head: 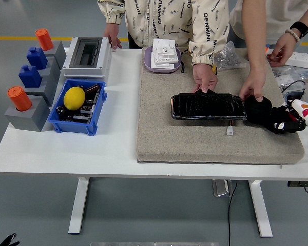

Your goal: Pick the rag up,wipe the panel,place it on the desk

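On mat (195,138) — one panel (208,106), one rag (259,109) (two person's hands touching).

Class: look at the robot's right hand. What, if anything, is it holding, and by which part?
The right hand has its fingers on the right side of the black rag. A person's hand presses the rag's left part. Whether the robot's fingers actually grip it cannot be told.

white table (118,148) carries a grey felt mat (195,138), blue bin (77,110), grey blocks (28,110), breaker box (86,54).
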Robot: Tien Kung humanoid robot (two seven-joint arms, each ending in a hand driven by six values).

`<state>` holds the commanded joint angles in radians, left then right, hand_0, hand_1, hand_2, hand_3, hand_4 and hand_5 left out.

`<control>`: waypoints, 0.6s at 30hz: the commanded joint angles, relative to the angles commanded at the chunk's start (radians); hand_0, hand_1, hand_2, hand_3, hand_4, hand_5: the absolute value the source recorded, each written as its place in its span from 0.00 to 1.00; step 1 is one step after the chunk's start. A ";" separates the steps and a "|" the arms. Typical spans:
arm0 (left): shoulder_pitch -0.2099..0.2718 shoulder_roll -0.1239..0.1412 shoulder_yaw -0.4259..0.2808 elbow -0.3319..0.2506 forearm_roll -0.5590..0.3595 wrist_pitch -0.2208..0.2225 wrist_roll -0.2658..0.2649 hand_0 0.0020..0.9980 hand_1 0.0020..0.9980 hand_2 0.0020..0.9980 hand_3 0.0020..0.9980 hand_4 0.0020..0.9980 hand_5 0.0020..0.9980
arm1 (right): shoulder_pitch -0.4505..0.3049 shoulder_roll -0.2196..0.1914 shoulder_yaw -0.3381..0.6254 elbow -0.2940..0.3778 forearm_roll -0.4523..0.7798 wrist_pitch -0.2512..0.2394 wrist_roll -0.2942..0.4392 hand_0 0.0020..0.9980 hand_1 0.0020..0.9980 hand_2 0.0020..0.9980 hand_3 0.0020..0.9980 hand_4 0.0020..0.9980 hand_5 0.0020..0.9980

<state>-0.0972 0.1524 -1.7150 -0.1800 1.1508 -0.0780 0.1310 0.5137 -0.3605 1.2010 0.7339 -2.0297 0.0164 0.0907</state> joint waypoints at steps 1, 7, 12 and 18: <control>0.000 0.000 -0.001 0.000 0.000 0.000 0.000 0.73 0.72 0.77 0.63 0.69 0.58 | 0.001 0.000 0.001 0.000 0.000 0.001 0.000 0.77 0.71 0.79 0.79 1.00 0.45; 0.000 0.000 -0.005 0.000 0.002 0.000 -0.001 0.73 0.72 0.77 0.63 0.69 0.58 | 0.013 -0.004 0.004 0.000 -0.008 0.021 -0.008 0.77 0.71 0.79 0.79 1.00 0.45; -0.001 0.000 -0.011 0.000 0.005 0.000 -0.002 0.73 0.72 0.77 0.63 0.69 0.58 | 0.022 -0.005 0.009 0.003 -0.014 0.028 -0.012 0.79 0.73 0.81 0.81 1.00 0.46; -0.001 -0.002 -0.016 0.000 0.005 0.000 -0.003 0.73 0.72 0.77 0.63 0.69 0.58 | 0.026 -0.002 0.013 0.002 -0.018 0.032 -0.017 0.79 0.73 0.81 0.81 1.00 0.47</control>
<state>-0.0977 0.1506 -1.7315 -0.1800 1.1553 -0.0781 0.1282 0.5402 -0.3623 1.2135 0.7359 -2.0481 0.0485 0.0738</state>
